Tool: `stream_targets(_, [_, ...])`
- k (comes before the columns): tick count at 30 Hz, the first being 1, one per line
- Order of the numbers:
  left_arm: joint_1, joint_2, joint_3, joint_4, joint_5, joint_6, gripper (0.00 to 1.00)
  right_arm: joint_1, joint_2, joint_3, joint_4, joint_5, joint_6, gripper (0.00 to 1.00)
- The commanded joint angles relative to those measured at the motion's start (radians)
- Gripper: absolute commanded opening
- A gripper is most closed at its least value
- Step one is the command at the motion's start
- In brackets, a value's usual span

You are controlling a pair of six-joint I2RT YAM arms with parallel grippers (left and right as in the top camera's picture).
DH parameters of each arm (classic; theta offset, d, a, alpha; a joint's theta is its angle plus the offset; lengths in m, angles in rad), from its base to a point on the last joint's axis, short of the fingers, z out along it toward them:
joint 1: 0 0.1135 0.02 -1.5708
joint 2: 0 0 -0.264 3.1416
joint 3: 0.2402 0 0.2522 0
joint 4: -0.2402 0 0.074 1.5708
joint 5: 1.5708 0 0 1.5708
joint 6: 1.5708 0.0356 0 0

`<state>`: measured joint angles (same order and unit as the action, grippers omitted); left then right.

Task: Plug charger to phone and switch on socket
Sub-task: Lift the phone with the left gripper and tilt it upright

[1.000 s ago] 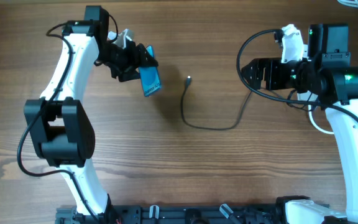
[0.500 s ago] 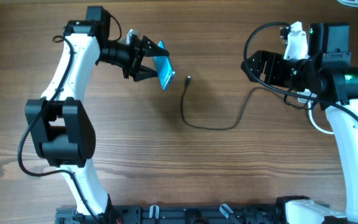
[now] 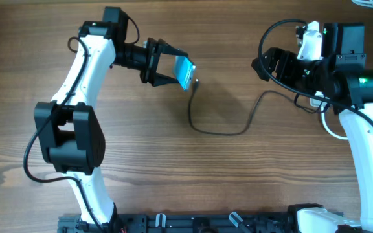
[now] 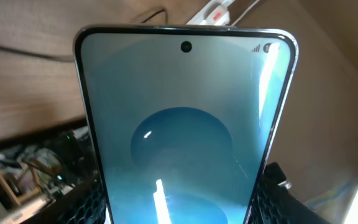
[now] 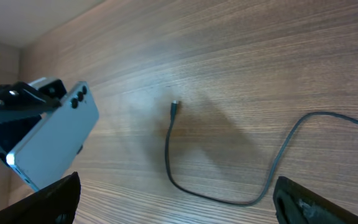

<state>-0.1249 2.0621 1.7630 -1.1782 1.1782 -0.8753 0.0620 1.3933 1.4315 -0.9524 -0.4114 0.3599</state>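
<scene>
Closest in, the charger (image 3: 215, 132) lies loose on the wooden bench (image 3: 173, 181), its thin black cable looping between the two arms. Farther out its plug (image 3: 197, 82) rests on the wood, touched by nothing. Just left of it the left gripper (image 3: 175, 68) is clamped on the phone (image 3: 186, 70), held tilted off the bench — lit blue screen turned back toward the wrist, phone and plug apart. The right gripper (image 5: 176, 182) hovers with its fingers spread wide, grasping nothing. Beyond the phone's top edge, the socket (image 4: 215, 7) shows only as a white strip with a red mark.
</scene>
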Motion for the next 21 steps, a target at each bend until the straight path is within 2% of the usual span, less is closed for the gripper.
stream_targets(1, [-0.026, -0.028, 0.025, -0.001, 0.056, -0.122, 0.51, 0.039, 0.01, 0.019, 0.022, -0.016, 0.019, 1.0])
stream_targets(8, [-0.045, -0.028, 0.025, 0.0, 0.056, -0.158, 0.49, 0.105, 0.01, 0.019, 0.064, -0.016, 0.036, 1.0])
stream_targets(21, [-0.045, -0.028, 0.025, -0.001, 0.056, -0.176, 0.48, 0.108, 0.01, 0.019, 0.066, -0.016, 0.036, 1.0])
